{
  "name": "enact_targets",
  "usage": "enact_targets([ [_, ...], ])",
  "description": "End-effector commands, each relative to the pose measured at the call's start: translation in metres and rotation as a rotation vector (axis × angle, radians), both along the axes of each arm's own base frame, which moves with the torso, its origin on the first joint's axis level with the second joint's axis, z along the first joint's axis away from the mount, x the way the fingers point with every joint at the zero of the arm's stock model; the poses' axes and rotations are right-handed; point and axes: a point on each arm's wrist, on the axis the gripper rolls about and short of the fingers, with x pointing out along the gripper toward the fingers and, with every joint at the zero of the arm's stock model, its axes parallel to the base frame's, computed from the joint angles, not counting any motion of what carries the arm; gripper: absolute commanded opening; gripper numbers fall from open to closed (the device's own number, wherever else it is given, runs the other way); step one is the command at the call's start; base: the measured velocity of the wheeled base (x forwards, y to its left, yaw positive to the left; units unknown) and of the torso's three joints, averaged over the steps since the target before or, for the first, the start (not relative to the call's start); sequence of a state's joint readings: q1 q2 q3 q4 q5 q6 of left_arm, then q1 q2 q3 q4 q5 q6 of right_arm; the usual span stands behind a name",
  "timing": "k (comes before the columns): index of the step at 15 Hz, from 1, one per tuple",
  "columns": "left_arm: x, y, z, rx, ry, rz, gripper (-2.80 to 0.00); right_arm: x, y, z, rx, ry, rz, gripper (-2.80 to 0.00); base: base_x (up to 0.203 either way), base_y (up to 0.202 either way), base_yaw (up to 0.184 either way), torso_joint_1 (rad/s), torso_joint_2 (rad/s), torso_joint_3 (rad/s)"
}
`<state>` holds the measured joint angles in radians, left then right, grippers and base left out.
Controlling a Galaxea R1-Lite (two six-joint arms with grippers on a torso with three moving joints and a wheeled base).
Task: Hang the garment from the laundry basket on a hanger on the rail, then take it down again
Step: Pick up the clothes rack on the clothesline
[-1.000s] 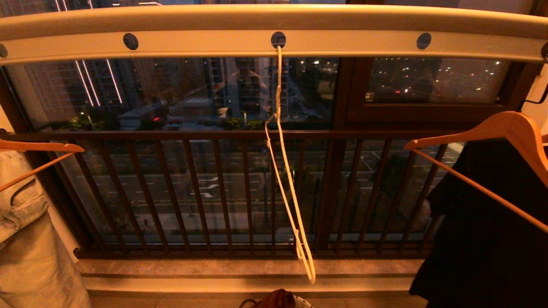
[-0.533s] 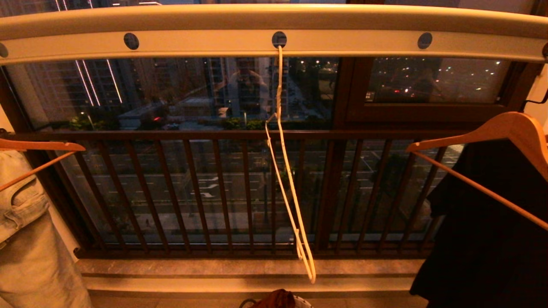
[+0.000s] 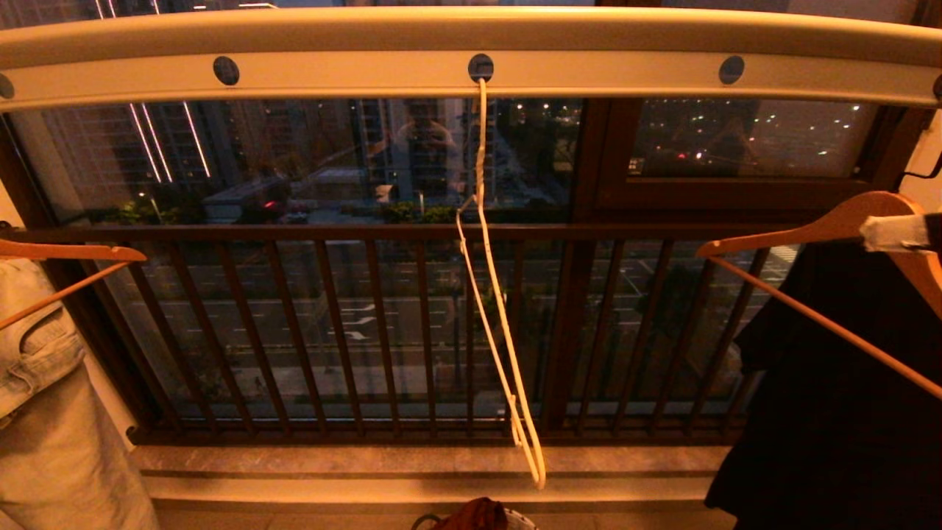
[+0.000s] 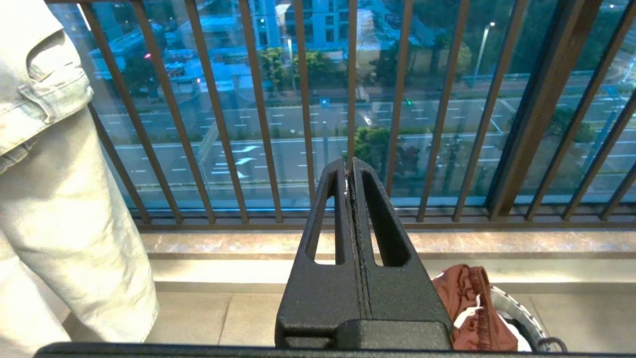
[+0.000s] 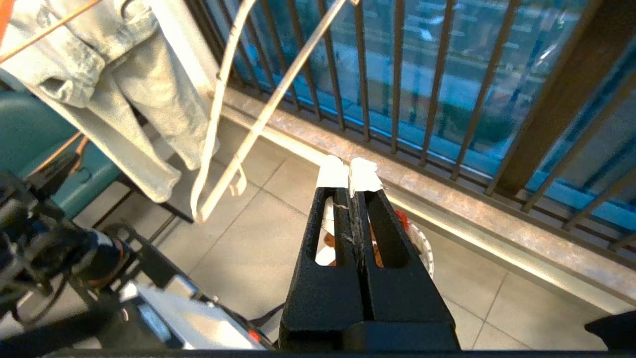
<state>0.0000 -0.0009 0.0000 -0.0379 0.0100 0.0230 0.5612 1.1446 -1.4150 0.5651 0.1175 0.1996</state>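
Jeans (image 3: 44, 412) left, black garment (image 3: 831, 397) right, flanking hanger (image 3: 500, 331).

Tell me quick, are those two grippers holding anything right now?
Left gripper: closed, holding nothing.
Right gripper: closed, holding nothing; it shows at the right edge of the head view, in front of a wooden hanger.

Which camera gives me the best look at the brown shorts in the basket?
The left wrist view: the shorts show gathered fabric and white drawstring, piled in the basket. The head view catches only their top at its bottom edge; in the right wrist view, the right gripper hides most.
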Motion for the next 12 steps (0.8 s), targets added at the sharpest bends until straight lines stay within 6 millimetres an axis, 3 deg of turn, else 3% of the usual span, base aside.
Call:
enact_targets([
  [1, 0.001, 0.0, -0.003, 0.0, 0.011, 0.001, -2.8, 0.025, 0.039, -0.004, -0.067, 0.045, 0.002, -2.8, 0.0, 0.0, 0.0, 0.0, 0.0, 0.0],
  [4, 0.001, 0.0, -0.003, 0.0, 0.011, 0.0, -2.8, 0.032, 0.092, -0.007, -0.134, 0.036, -0.058, -2.8, 0.0, 0.0, 0.0, 0.0, 0.0, 0.0],
  [6, 0.001, 0.0, -0.003, 0.0, 0.011, 0.001, -2.8, 0.033, 0.113, -0.005, -0.149, 0.013, -0.084, -2.8, 0.0, 0.0, 0.0, 0.0, 0.0, 0.0],
  [7, 0.001, 0.0, -0.003, 0.0, 0.011, 0.001, -2.8, 0.034, 0.121, -0.005, -0.15, 0.009, -0.078, 0.0, 0.0, 0.0, 0.0, 0.0, 0.0, 0.0],
  [12, 0.001, 0.0, -0.003, 0.0, 0.011, 0.0, -2.8, 0.051, 0.168, -0.017, -0.207, 0.005, -0.11, 0.0, 0.0, 0.0, 0.0, 0.0, 0.0, 0.0],
])
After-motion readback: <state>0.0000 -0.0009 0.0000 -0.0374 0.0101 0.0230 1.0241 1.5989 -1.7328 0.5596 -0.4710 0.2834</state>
